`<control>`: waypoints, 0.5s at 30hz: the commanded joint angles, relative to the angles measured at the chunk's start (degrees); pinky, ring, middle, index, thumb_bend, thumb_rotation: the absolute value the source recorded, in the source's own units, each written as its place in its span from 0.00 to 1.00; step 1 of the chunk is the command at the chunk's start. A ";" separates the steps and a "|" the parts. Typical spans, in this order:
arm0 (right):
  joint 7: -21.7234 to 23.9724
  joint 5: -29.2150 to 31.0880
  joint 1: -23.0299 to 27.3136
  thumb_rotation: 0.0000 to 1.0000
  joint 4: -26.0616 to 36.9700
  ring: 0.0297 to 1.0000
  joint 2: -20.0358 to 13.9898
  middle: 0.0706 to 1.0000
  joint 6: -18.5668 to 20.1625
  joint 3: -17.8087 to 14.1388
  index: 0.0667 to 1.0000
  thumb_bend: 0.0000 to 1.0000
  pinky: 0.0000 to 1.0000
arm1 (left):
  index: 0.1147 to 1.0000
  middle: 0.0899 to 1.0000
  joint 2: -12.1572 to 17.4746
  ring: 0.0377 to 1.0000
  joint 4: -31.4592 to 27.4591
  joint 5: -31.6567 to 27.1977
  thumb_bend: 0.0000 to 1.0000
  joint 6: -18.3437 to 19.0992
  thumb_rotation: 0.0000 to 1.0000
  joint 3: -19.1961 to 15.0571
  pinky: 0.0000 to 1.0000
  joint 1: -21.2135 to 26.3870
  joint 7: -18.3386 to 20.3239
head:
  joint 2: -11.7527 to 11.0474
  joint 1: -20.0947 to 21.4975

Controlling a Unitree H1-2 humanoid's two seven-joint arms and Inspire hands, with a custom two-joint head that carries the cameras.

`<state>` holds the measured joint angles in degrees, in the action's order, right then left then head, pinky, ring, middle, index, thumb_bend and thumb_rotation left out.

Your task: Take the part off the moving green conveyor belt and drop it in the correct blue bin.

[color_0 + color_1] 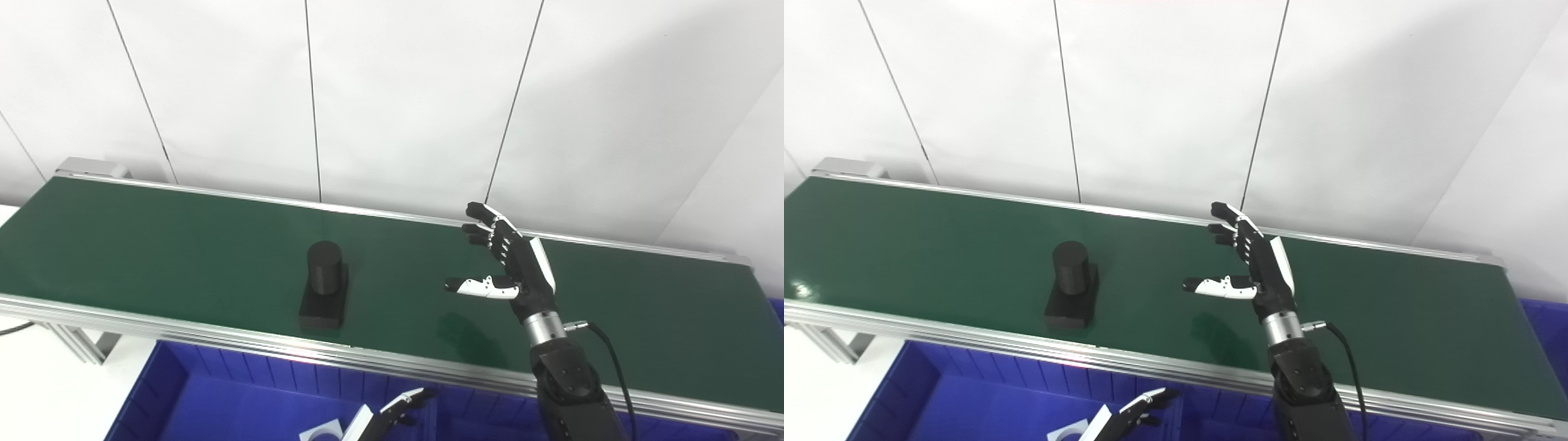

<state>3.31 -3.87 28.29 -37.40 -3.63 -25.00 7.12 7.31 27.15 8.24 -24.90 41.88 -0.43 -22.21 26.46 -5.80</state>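
While the black part (324, 285) lies untouched on the conveyor belt (153, 245), the right hand (520, 263) is held spread and empty beside it; pick and drop remain.

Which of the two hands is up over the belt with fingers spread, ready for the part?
The right hand: open above the green belt, right of the black part. The left hand sits low over the blue bin.

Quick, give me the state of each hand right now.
Left hand: low over the blue bin, mostly out of view; cannot tell.
Right hand: open, empty, above the conveyor belt.
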 commanded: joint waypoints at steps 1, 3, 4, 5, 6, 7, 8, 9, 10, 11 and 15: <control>-1.09 -0.60 2.74 0.21 0.74 0.78 0.56 0.86 -1.92 0.68 0.80 1.00 0.76 | 0.83 0.88 -0.02 0.86 -1.26 0.49 0.88 -2.03 0.91 0.29 0.76 0.84 -1.04 | 0.15 -0.05; -1.70 -1.09 2.56 0.22 0.70 0.77 0.52 0.87 -1.92 1.32 0.78 1.00 0.76 | 0.82 0.87 0.05 0.85 -1.22 0.74 0.87 -2.03 0.91 0.63 0.76 0.91 -1.50 | 0.20 -0.09; -1.96 -1.26 2.46 0.22 0.71 0.77 0.47 0.87 -1.92 1.61 0.78 1.00 0.75 | 0.82 0.87 0.10 0.85 -1.22 0.81 0.87 -2.03 0.91 0.82 0.76 0.95 -1.73 | 0.20 -0.09; -2.29 -1.41 2.32 0.22 0.61 0.77 0.44 0.87 -1.93 1.85 0.78 1.00 0.75 | 0.82 0.87 0.12 0.85 -1.21 0.84 0.87 -2.03 0.91 0.94 0.76 0.98 -1.85 | 0.20 -0.09; -2.55 -1.50 2.18 0.23 0.54 0.78 0.40 0.88 -1.93 2.05 0.77 1.00 0.75 | 0.82 0.87 0.16 0.85 -1.27 0.81 0.87 -2.03 0.91 1.05 0.76 0.94 -1.93 | 0.38 -0.04; -2.74 -1.54 2.08 0.23 0.52 0.78 0.37 0.88 -1.93 2.21 0.77 1.00 0.75 | 0.82 0.87 0.20 0.85 -1.33 0.78 0.87 -2.03 0.91 1.15 0.77 0.91 -2.00 | 0.38 -0.03; -2.83 -1.46 1.96 0.23 0.48 0.78 0.37 0.89 -1.93 2.31 0.77 1.00 0.75 | 0.82 0.87 0.22 0.85 -1.37 0.67 0.87 -2.03 0.91 1.23 0.77 0.88 -2.07 | 0.39 -0.05; -2.83 -1.30 1.86 0.23 0.38 0.78 0.38 0.89 -1.93 2.32 0.77 1.00 0.75 | 0.82 0.87 0.22 0.85 -1.44 0.60 0.87 -2.03 0.90 1.22 0.76 0.81 -2.09 | 0.39 -0.05; -2.86 -1.19 1.74 0.23 0.34 0.79 0.35 0.89 -1.93 2.36 0.77 1.00 0.75 | 0.82 0.87 0.24 0.85 -1.52 0.55 0.88 -2.03 0.90 1.22 0.76 0.76 -2.04 | 0.46 0.01; -2.89 -1.13 1.61 0.23 0.30 0.79 0.28 0.89 -1.93 2.40 0.77 1.00 0.75 | 0.82 0.87 0.25 0.85 -1.64 0.50 0.88 -2.03 0.90 1.16 0.76 0.66 -1.90 | 0.46 0.08; -3.22 -1.39 1.05 0.22 0.56 0.79 -0.15 0.89 -1.92 2.59 0.77 1.00 0.74 | 0.82 0.87 0.45 0.85 -2.05 0.61 0.88 -2.03 0.91 1.16 0.75 0.53 -1.74 | 0.56 0.41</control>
<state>1.01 -5.64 28.12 -38.10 -3.64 -25.00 9.69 7.50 26.81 8.38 -24.90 42.86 -0.51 -23.51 26.98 -5.36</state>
